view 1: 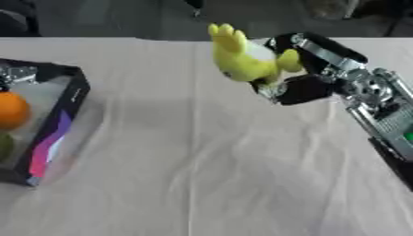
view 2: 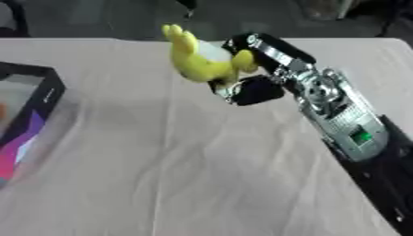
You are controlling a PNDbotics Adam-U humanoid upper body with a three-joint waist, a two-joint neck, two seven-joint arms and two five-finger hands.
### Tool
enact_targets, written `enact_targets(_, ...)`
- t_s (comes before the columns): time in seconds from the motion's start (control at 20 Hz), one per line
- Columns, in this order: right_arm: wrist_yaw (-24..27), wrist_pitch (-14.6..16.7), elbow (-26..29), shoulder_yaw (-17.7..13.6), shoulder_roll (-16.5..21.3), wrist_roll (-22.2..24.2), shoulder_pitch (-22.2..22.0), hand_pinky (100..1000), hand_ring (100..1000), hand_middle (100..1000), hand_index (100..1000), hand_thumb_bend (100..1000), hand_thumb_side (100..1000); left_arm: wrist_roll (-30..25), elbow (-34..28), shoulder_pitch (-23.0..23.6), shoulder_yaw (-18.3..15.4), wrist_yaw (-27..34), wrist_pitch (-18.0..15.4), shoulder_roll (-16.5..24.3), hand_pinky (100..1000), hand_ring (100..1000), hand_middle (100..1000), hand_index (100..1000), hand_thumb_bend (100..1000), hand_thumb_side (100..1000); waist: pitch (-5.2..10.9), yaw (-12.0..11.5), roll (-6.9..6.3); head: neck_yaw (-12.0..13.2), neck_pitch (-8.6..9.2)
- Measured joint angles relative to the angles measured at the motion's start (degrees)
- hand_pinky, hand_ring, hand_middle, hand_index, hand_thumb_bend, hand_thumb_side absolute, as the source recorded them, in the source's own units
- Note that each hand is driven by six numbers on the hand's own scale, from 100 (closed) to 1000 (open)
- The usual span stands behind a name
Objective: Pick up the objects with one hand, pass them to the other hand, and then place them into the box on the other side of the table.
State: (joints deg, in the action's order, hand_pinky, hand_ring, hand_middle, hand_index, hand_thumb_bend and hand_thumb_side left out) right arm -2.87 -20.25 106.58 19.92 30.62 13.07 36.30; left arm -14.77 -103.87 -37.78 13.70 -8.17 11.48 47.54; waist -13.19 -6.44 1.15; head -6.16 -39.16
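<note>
Partly hidden yellow toy, cropped box and cropped arm.

The lower part of the yellow plush toy [view 1: 242, 57] is covered by the curled fingers [view 1: 300, 88] of the right hand [view 1: 310, 69], so its underside cannot be made out; a pale patch beside the upper fingers is too blurred to identify. The arm behind the fingers is cut off by the right and lower edges. Well apart from the fingers, on their far left, the dark box [view 1: 71, 99] is cropped by the left edge; an orange round thing [view 1: 11, 109] and a greenish shape [view 1: 5, 145] inside it are only partly seen, and a shiny item [view 1: 16, 73] at its top corner is unclear.
</note>
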Motion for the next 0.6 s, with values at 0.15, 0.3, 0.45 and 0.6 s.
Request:
enact_targets(0.15,0.1,0.1,-0.4,2.0,-2.1,0.6,0.9,812,598,383,478,100,100,-3.2,-0.7,-2.5,2.7,-2.6,-1.5,-1.0,797,743,744,782,773,355,0.02,0.0,-0.04,0.0,0.0)
enact_targets(0.3,0.1,0.1,-0.5,3.8,-3.6,1.9,1.6,812,600,390,484,103,100,-6.1,-1.1,-4.2,5.1,-5.0,-2.0,-2.2,795,747,750,793,781,315,0.04,0.0,-0.04,0.0,-0.01)
enact_targets(0.45,0.1,-0.1,-0.5,5.1,-5.0,3.0,2.2,814,600,388,483,100,100,-8.6,-1.3,-5.3,7.1,-7.3,-2.3,-3.3,791,751,755,801,792,281,0.04,0.0,-0.04,0.2,-0.05)
enact_targets(0.6,0.3,-0.7,-0.5,6.1,-6.5,3.1,2.8,815,603,390,484,100,100,-10.2,-1.3,-5.9,8.7,-10.0,-2.2,-4.3,785,747,753,801,848,299,0.04,-0.1,-0.04,0.2,-0.05)
